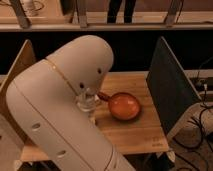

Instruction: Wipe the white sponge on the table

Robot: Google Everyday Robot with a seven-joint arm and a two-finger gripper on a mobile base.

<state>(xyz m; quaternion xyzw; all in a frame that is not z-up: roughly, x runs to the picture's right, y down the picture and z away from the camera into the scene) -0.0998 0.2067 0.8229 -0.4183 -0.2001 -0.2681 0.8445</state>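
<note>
White arm casing (60, 110) fills the left of my view and hides part of the gripper, which sits at its edge, low over the table (135, 135). Its fingers are nearly closed on something; what they touch I cannot see from here. I cannot make out the white sponge either, since the casing covers the wood just left of the gripper. The gripper's clear body shows at the casing's edge. Just beside it to the right lies the orange pan (125, 106), its dark handle (103, 96) pointing back toward the gripper, and I see only bare orange inside. A tan panel (20, 65) and a dark panel (170, 85) flank the table
</note>
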